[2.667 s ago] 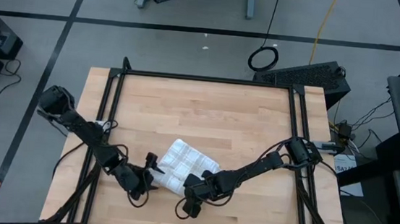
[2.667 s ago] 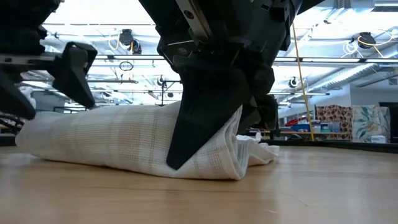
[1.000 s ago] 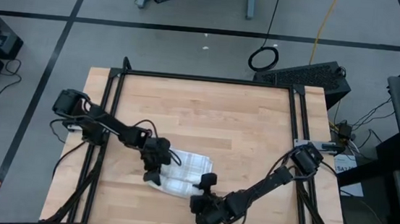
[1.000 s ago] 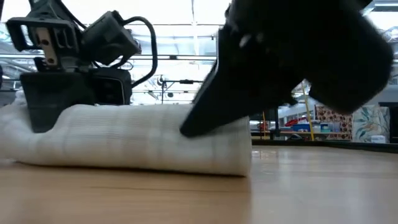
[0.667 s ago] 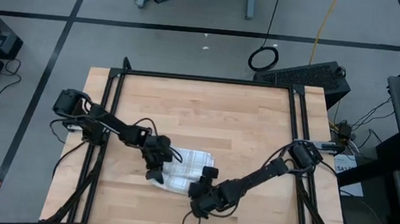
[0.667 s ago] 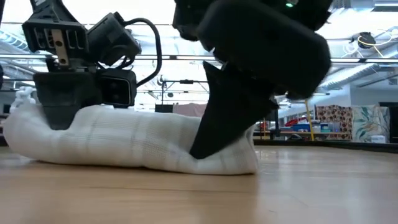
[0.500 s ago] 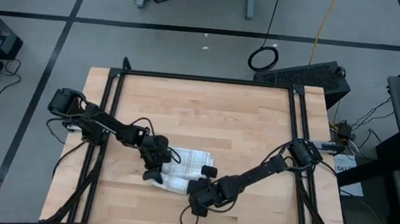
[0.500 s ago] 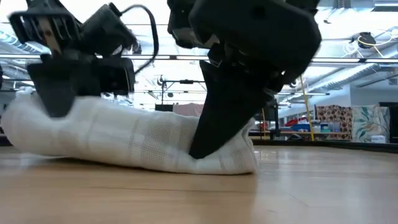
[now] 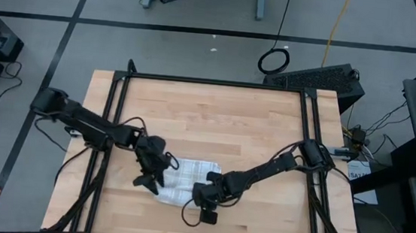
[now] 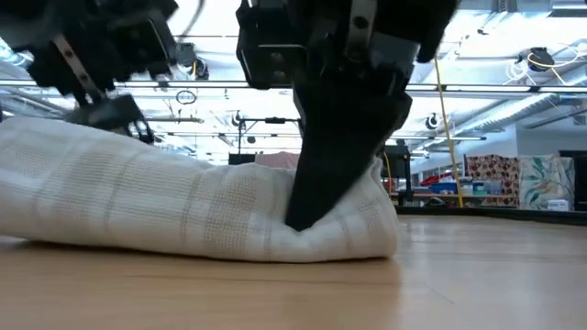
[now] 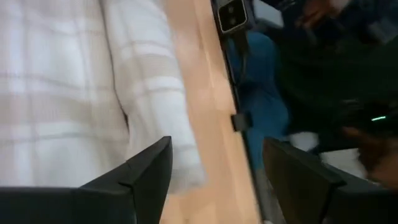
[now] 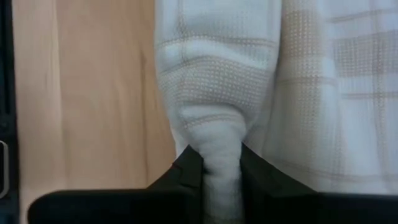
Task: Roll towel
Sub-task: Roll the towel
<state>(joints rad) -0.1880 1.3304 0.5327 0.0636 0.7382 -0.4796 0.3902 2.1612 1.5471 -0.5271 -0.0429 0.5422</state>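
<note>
Towel [image 9: 187,181], rolled into a soft log, is lying near the front edge of the wooden counter [image 9: 215,117]. Right gripper [image 12: 221,177] is pinching a fold at its end. Left gripper [image 11: 214,171] is hovering at the opposite end, jaws spread.

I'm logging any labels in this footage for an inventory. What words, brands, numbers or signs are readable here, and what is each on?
None can be read.
The towel carries only plain check lines, no print.
The wooden table has no markings.
A small light plate on the right arm's base may carry text, but it is too small to read.
</note>
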